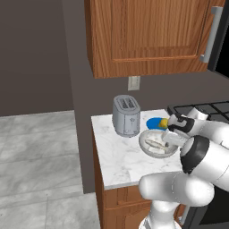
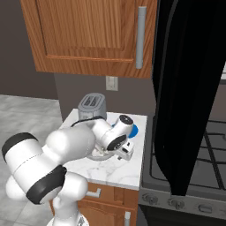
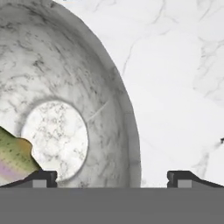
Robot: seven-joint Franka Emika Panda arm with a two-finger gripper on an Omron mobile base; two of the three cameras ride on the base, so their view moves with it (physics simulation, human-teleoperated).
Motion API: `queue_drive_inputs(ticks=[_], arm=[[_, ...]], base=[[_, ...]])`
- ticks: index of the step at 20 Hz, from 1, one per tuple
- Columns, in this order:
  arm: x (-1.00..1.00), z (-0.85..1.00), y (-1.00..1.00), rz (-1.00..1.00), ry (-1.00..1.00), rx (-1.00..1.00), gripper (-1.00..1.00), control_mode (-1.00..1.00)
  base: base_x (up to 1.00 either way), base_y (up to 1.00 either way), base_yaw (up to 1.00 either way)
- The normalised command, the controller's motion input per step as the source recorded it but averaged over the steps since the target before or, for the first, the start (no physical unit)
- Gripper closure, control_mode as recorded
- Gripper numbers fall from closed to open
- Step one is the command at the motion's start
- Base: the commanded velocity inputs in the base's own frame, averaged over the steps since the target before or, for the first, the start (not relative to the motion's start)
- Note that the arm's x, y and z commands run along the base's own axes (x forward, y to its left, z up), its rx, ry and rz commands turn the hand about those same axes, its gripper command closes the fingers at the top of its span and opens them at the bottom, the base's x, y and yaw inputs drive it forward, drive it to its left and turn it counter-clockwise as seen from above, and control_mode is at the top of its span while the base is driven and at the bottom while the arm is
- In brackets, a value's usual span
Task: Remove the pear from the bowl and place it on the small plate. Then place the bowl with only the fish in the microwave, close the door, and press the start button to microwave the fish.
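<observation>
The wide, shallow, pale grey-white marbled bowl sits on the white marble table, just in front of the silver toaster. Behind the bowl, toward the wall, lies the flat bright blue round small plate, and the small yellow pear already rests on it, so the step in hand appears to be picking up the bowl. The pale, elongated fish lies inside the bowl, its end near the flat round base.

In the hand view the two-finger gripper is spread wide, holding nothing, and straddles the bowl's rim: one tip over the inside by the fish, the other over bare table outside the bowl wall.

To do this well, I would lower until the rim sits deep between the fingers, then close firmly on the wall alone. The inner tip looks close to the fish, so it should stay clear of it or the fish may be pinched or pushed. A rim grip on a wide bowl will want to tilt, so lift slowly and keep it level.

The large glossy black microwave door stands open above and beside the bowl; carry the bowl up around its edge.
</observation>
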Motion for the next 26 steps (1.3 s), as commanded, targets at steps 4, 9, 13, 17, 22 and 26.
queue_drive_inputs(ticks=[4,9,13,17,22,26], arm=[[0.22,-0.19,-0.01,0.0,0.05,0.0,-1.0,-1.0],[0.11,-0.2,0.01,0.0,0.02,0.0,1.0,-1.0],[0.0,-0.11,0.03,0.0,0.0,0.0,1.0,-1.0],[0.0,-0.09,0.04,0.0,0.0,-0.01,1.0,-1.0],[0.0,-0.07,0.01,0.0,0.0,0.0,1.0,-1.0],[-0.32,0.43,0.0,-0.02,-0.07,0.0,1.0,-1.0]], base=[[0.0,0.0,0.0],[0.0,0.0,0.0],[0.0,0.0,0.0],[0.0,0.0,0.0],[0.0,0.0,0.0],[0.0,0.0,0.0]])
